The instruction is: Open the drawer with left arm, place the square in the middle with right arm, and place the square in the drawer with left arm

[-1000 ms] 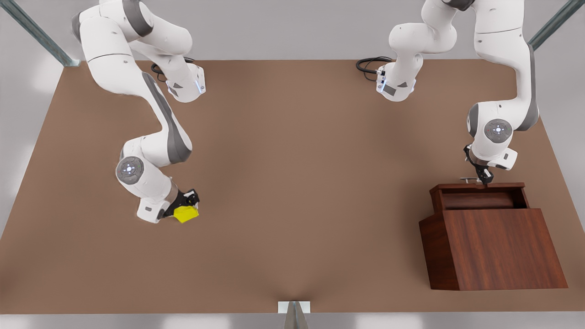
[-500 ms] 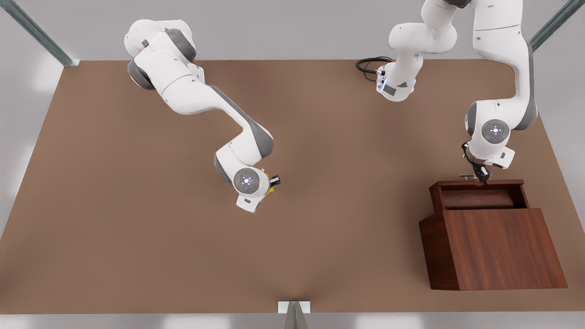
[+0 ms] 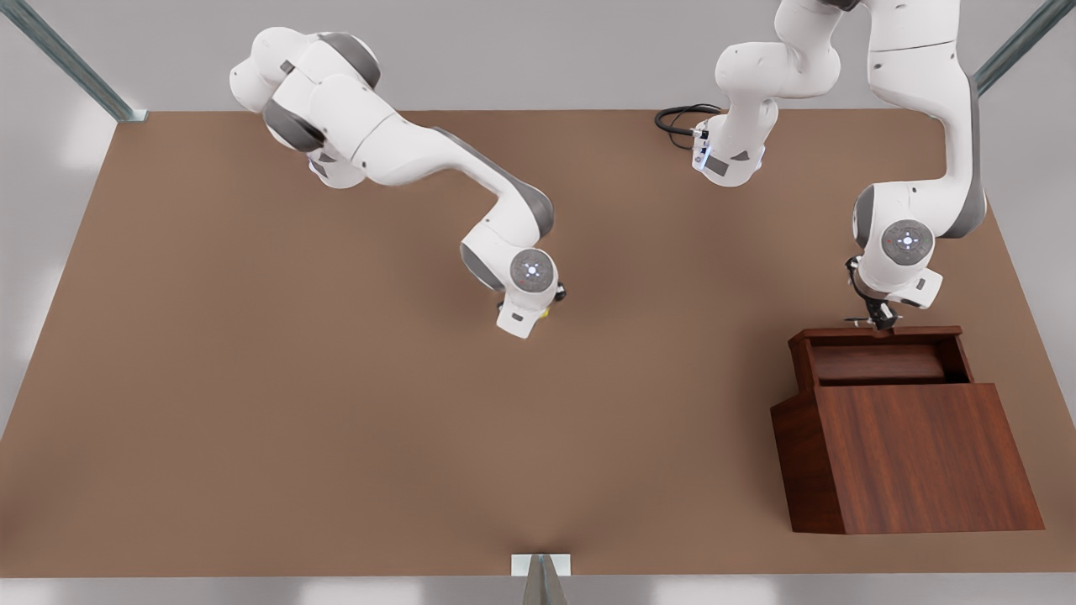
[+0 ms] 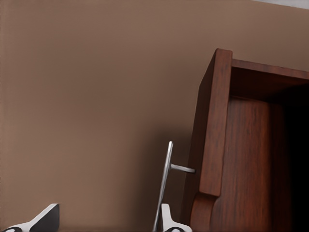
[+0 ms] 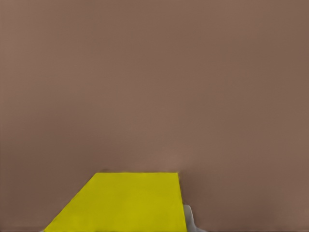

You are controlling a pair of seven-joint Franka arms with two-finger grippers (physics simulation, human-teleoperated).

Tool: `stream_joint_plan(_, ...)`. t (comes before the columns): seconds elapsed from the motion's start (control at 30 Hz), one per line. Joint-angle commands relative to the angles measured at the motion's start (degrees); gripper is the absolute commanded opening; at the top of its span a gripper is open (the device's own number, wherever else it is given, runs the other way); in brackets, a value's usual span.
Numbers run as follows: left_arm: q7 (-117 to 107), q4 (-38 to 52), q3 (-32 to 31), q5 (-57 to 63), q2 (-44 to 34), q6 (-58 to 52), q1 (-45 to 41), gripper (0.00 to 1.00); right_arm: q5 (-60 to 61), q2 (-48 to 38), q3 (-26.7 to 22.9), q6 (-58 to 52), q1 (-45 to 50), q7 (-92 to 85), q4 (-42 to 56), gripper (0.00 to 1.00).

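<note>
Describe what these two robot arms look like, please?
Both arms are glossy white rounded segments with grey joint bands. Each wrist carries a round grey disc with a glowing centre light. Black cables coil by one base. The left gripper is black.

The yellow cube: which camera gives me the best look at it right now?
The right wrist view: the yellow cube fills the near foreground, held in the right gripper. The front view shows just a yellow sliver under that arm's wrist near the table's middle.

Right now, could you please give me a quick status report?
Right gripper shut on yellow cube, over mid-table. Left gripper open beside drawer handle, drawer pulled out. Table between them bare.
</note>
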Motion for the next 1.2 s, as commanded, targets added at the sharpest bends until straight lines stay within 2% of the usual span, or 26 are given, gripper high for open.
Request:
stream_joint_plan(0.0,-0.3,0.1,-0.6,-0.1,-0.3,-1.5,-0.3,1.00,-1.0,-1.8,0.1,8.7,0.1,6.9,-4.4,0.67)
stream_joint_plan(0.13,0.2,2.2,-1.9,-0.1,-1.8,-3.7,-0.3,1.00,-2.8,-0.8,0.0,8.8,0.1,-4.2,-4.0,0.67)
stream_joint_plan(0.2,0.1,6.4,-5.4,-1.4,-4.3,-12.7,-0.4,1.00,-4.0,0.1,0.0,12.4,0.4,-7.6,-4.0,0.67)
stream_joint_plan(0.27,2.6,15.9,-9.1,-10.0,-5.7,-24.5,-0.4,1.00,-5.0,0.5,0.0,13.1,0.4,-10.3,-4.0,0.67)
stream_joint_plan(0.3,9.7,22.6,-11.6,-12.7,-5.2,-30.2,-0.4,1.00,-5.1,0.6,0.0,13.2,0.3,-13.4,-4.3,0.67)
stream_joint_plan(0.4,58.3,43.3,-20.8,-13.2,3.0,-47.0,-0.5,1.00,-6.4,0.9,-0.1,12.6,0.4,-16.0,-5.4,0.67)
stream_joint_plan(0.47,78.6,49.7,-25.9,-12.8,7.1,-52.4,-0.5,1.00,-7.1,1.3,-0.1,12.2,0.3,-17.3,-5.4,0.67)
stream_joint_plan(0.53,81.8,49.6,-29.1,-13.2,8.4,-52.2,-0.7,1.00,-7.4,2.2,-0.1,12.1,0.3,-17.6,-5.4,0.67)
stream_joint_plan(0.7,73.7,49.6,-28.9,-13.2,11.3,-52.4,-4.4,1.00,-8.4,2.0,-0.4,8.0,0.3,-22.5,-5.3,0.67)
stream_joint_plan(0.8,48.6,53.7,-29.1,-16.5,16.1,-50.8,-5.0,1.00,-8.5,3.2,-0.7,8.8,0.4,-21.9,-5.4,0.72)
stream_joint_plan(0.83,43.1,53.6,-28.8,-19.1,16.6,-48.0,-5.1,1.00,-8.5,3.1,-0.6,8.8,0.4,-21.2,-5.4,1.00)
stream_joint_plan(1.03,37.3,52.9,-28.9,-19.2,19.7,-44.4,-9.3,1.00,-8.0,1.6,-0.6,7.8,0.4,-21.0,-5.1,1.00)
stream_joint_plan(1.13,36.7,51.0,-28.7,-18.9,19.6,-39.4,-10.2,1.00,-5.8,-7.7,-0.3,4.6,-2.5,-19.0,-5.7,1.00)
stream_joint_plan(1.17,36.4,51.0,-28.6,-19.0,19.7,-39.2,-10.2,1.00,-5.1,-11.4,-0.3,4.5,-7.4,-18.8,-5.9,1.00)
